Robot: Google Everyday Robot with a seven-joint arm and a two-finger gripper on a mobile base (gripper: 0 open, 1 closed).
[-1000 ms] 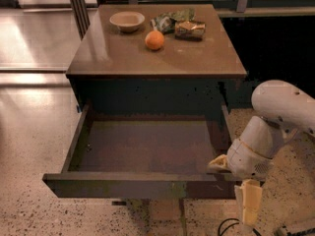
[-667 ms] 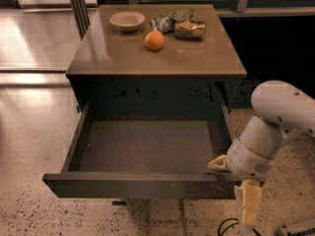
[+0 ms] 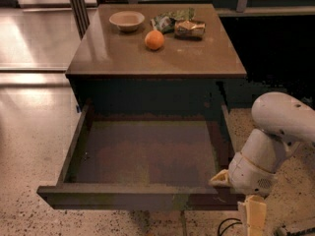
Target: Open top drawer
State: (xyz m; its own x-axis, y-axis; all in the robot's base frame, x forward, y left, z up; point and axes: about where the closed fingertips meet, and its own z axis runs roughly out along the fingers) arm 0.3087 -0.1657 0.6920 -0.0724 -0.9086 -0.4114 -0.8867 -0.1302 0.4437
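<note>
Brown table [image 3: 197, 58]. Top drawer [image 3: 142, 154] pulled fully out beneath the tabletop, shallow tray bare. White arm's gripper [image 3: 235, 200] low at the drawer front's right end; tan fingers [image 3: 252, 215] spread apart, one hooked behind the drawer front, grasping nothing. On the table's far edge: bowl [image 3: 127, 20], snack packets [image 3: 189, 29], orange [image 3: 154, 40].

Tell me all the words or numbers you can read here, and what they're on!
No text can be read anywhere.
Packets: any print on them cannot be made out.
Bowl, orange, table, top drawer: no writing shows.
Tool, low beside the open drawer's front right corner: no label shows.
</note>
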